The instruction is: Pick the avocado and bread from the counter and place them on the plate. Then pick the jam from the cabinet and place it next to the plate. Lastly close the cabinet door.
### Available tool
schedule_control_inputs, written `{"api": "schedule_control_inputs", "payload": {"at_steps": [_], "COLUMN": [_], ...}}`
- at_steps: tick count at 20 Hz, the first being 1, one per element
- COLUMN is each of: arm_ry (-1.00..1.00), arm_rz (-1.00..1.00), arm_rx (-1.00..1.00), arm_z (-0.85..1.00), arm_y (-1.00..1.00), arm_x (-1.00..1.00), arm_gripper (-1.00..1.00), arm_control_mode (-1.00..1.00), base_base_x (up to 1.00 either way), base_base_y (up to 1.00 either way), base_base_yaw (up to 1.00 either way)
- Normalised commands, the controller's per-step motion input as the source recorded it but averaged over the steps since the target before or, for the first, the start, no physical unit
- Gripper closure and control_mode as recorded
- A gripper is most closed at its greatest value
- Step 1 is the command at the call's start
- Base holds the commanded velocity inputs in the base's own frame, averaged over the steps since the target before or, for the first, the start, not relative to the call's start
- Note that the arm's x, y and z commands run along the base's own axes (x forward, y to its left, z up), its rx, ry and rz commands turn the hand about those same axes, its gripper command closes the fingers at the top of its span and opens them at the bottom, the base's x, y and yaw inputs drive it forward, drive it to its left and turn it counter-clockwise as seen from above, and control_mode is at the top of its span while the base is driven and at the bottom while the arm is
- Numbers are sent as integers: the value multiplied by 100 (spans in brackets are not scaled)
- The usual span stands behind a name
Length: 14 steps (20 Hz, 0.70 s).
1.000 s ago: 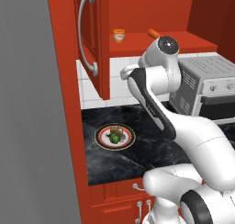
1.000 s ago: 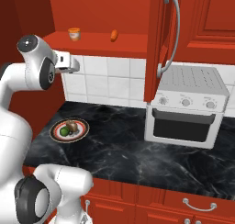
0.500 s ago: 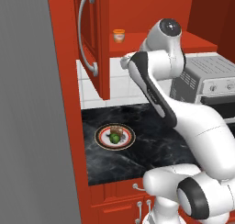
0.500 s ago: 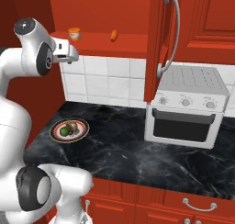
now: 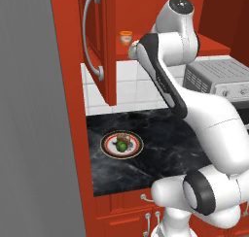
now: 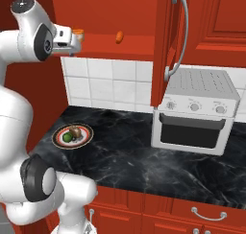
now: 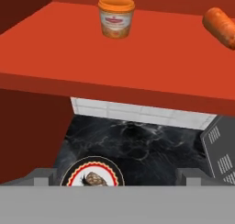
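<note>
So the hand (image 6: 72, 40) is up at the shelf of the red wooden wall cabinet (image 6: 110, 10), jaws spread wide with nothing in them. The small squat orange jam jar (image 7: 116, 17) sits upright on that shelf, just ahead of the hand, and a long orange carrot-like thing (image 7: 221, 20) lies off to one side. Down on the black marble desk (image 6: 139, 156), the red-rimmed round plate (image 6: 84, 139) already has the little dark-green avocado (image 6: 67, 137) and the brown bread chunk (image 6: 76, 132) on it. The tall red cabinet door (image 6: 166, 41) is swung open.
</note>
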Motion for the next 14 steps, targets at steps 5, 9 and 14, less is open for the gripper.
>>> {"api": "schedule_control_inputs", "payload": {"at_steps": [5,9,14], "arm_ry": [0,0,0], "arm_rz": [-4,-1,0], "arm_rx": [0,0,1], "arm_z": [19,8,0], "arm_y": [0,0,-3], "arm_x": [5,14,20], "arm_gripper": [-100,-100,-100], "arm_control_mode": [-100,-100,-100], "base_base_x": [0,0,0], "base_base_y": [0,0,0], "base_base_yaw": [0,0,0]}}
